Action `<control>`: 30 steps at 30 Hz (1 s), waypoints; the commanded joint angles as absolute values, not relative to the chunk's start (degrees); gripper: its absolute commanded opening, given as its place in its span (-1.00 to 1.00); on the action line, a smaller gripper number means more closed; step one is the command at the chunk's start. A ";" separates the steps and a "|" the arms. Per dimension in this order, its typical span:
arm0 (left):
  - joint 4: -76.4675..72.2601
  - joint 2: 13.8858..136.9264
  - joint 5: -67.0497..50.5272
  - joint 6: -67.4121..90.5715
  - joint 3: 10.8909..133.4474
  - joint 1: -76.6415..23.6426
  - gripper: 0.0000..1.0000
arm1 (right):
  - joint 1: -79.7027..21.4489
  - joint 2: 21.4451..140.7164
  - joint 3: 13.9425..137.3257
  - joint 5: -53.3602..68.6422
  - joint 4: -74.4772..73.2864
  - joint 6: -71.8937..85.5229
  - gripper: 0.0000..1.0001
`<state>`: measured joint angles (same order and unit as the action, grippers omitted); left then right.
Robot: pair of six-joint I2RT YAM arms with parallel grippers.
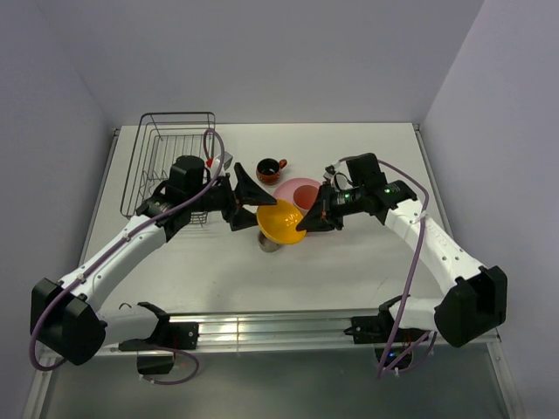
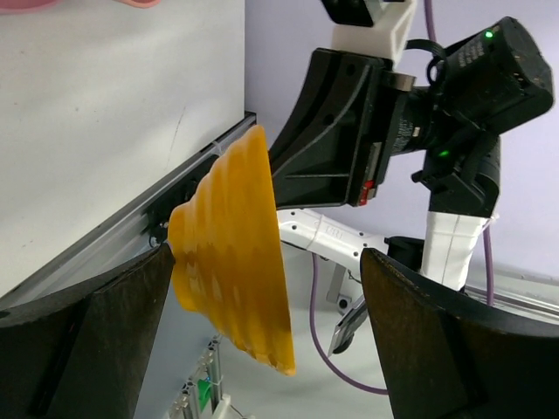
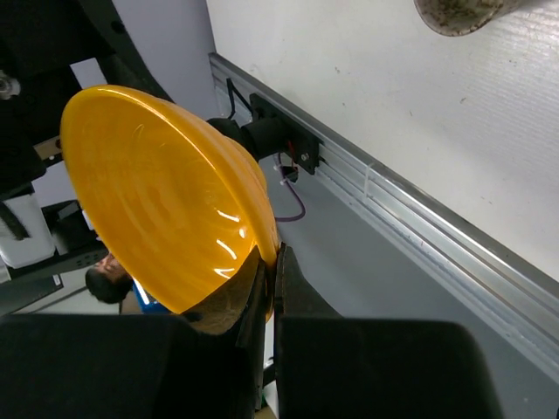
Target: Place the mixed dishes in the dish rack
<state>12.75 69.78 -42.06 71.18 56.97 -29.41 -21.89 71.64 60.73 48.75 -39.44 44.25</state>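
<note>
Above the white tabletop (image 1: 367, 157), the right end effector (image 1: 312, 218) pinches the orange-yellow bowl (image 1: 281, 222): a hand-over, it seems. The left end effector (image 1: 248, 204), wide open around it, should squeeze next.

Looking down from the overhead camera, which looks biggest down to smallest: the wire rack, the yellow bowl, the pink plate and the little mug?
1. The dish rack, clearly largest.
2. The orange-yellow bowl and the pink plate: unsure, since the bowl is held up nearer the camera and the plate is partly covered.
3. The mug, smallest.
</note>
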 commanded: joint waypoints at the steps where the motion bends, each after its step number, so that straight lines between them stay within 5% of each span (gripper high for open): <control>1: 12.65 69.87 -43.25 69.97 58.44 -30.67 0.90 | -22.76 71.89 66.70 50.01 -36.73 44.74 -1.00; 22: 8.79 69.17 -44.03 74.35 57.05 -31.29 0.81 | -23.90 74.35 67.50 48.16 -34.98 44.56 -1.00; 30: 7.56 68.38 -43.94 75.32 56.34 -31.29 0.46 | -24.87 75.15 67.24 46.85 -33.40 44.65 -1.00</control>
